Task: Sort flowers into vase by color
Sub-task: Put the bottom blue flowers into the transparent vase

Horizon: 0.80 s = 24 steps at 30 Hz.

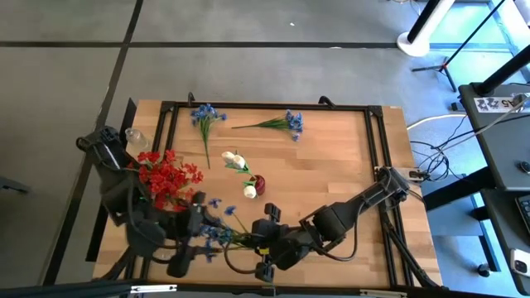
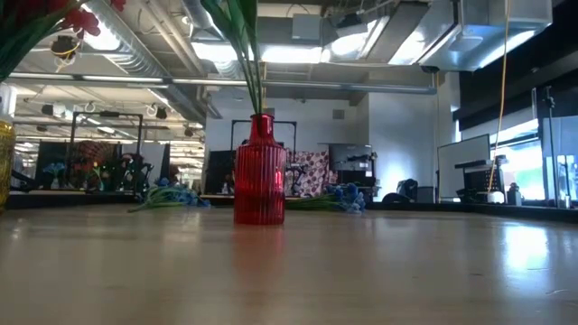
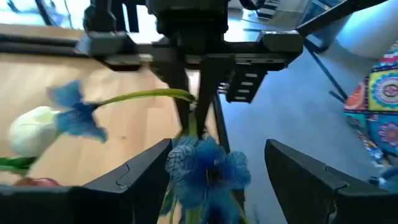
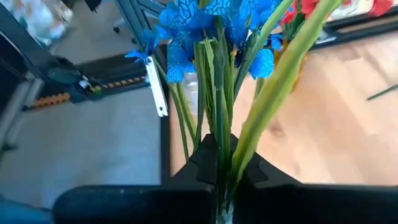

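My right gripper [image 4: 221, 186] is shut on a bunch of blue flowers [image 4: 205, 25] and holds it above the table's near edge [image 1: 217, 233]. My left gripper [image 3: 217, 180] is open, with one finger on each side of a blue bloom [image 3: 208, 168] of that bunch and no visible touch. Across from it, my right gripper [image 3: 198, 115] shows clamped on the stems. White flowers [image 1: 238, 161] stand in a red vase [image 2: 260, 176]. Red flowers [image 1: 168, 175] stand at the left. Two more blue sprigs [image 1: 207, 116] [image 1: 286, 124] lie flat on the far part of the table. My right gripper pinches the bunch's green stems [image 4: 217, 146] between its two fingers, low on the stems and away from the blooms. The fingers lie across the stems. The bunch is lifted clear of the table, with its blooms pointing away from the gripper toward my left gripper.
A yellow vase [image 2: 4, 162] under the red flowers stands at the table's left. A clear glass vessel [image 1: 137, 138] sits at the far left. A black frame [image 1: 273, 106] runs round the table. Bare wood [image 1: 331, 165] lies at the middle right.
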Each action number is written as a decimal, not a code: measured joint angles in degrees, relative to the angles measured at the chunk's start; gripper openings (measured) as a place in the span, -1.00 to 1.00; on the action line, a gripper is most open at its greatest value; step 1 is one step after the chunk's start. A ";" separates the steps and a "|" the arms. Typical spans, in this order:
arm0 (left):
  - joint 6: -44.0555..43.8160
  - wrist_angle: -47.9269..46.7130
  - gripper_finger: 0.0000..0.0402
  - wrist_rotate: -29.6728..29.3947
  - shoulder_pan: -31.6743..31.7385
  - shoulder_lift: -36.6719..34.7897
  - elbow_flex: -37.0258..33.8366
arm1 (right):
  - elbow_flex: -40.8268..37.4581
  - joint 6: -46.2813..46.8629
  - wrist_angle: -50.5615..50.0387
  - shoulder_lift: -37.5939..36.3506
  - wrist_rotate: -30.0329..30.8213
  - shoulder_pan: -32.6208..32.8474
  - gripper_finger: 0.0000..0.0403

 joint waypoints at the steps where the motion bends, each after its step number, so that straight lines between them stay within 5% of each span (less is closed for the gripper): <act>1: -0.21 0.36 0.26 1.57 0.86 0.46 0.00 | 0.00 -1.10 -0.51 0.00 0.48 0.00 -0.95; 15: -1.93 -1.93 0.18 4.53 5.78 5.98 0.00 | -0.04 -2.56 1.97 0.00 2.11 0.57 -0.96; 24: -3.06 -4.08 -0.65 5.26 5.55 5.95 0.00 | -0.04 -3.64 3.01 0.00 2.09 0.53 -0.81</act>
